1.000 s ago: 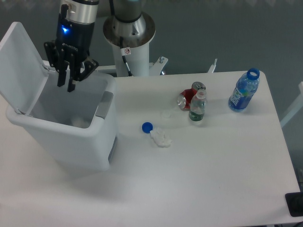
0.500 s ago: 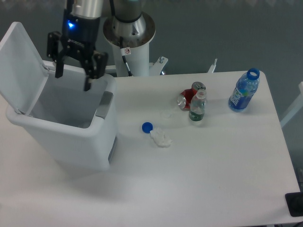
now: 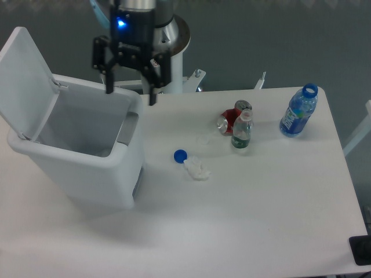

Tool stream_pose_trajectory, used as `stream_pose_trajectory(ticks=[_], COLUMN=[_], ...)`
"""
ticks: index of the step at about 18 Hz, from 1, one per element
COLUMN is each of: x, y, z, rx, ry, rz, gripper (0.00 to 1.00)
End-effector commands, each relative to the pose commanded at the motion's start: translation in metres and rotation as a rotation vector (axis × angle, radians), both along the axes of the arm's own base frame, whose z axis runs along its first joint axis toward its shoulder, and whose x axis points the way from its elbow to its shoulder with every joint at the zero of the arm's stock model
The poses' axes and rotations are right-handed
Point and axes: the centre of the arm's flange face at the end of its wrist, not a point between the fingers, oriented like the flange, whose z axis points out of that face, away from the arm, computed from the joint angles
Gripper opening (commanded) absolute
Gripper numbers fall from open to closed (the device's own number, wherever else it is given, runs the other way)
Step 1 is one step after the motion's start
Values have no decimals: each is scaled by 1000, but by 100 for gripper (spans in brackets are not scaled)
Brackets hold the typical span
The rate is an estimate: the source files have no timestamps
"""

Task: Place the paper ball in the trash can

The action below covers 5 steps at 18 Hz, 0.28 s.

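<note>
The trash can (image 3: 87,179) is a big white bin at the table's left, its flip lid (image 3: 26,75) standing open and its grey inside showing. My gripper (image 3: 130,95) hangs open over the bin's back right corner, with nothing between its black fingers (image 3: 109,87). One finger is over the bin's opening and the other is just past the rim, over the table. The paper ball is out of view; the bin's front wall hides the bottom of the bin.
On the table lie a blue bottle cap (image 3: 180,155) and a flat white crumpled scrap (image 3: 197,169). Farther right are a crushed red can (image 3: 228,120), a small green-labelled bottle (image 3: 242,132) and a blue bottle (image 3: 298,113). The arm's white pedestal (image 3: 162,63) stands behind.
My gripper has moved right from above the bin's back left to its back right corner, and its fingers now stand wider apart. A white lump seen inside the bin a second ago no longer shows.
</note>
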Motion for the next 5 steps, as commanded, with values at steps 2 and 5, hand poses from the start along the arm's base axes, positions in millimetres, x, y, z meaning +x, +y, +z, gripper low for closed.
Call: stream_pose_trajectory(ticks=[2, 5], x=[-12, -22], y=[-6, -13], z=[-1, -2], rx=[-8, -22], ry=[11, 39], rz=[3, -21], gripper=[100, 100])
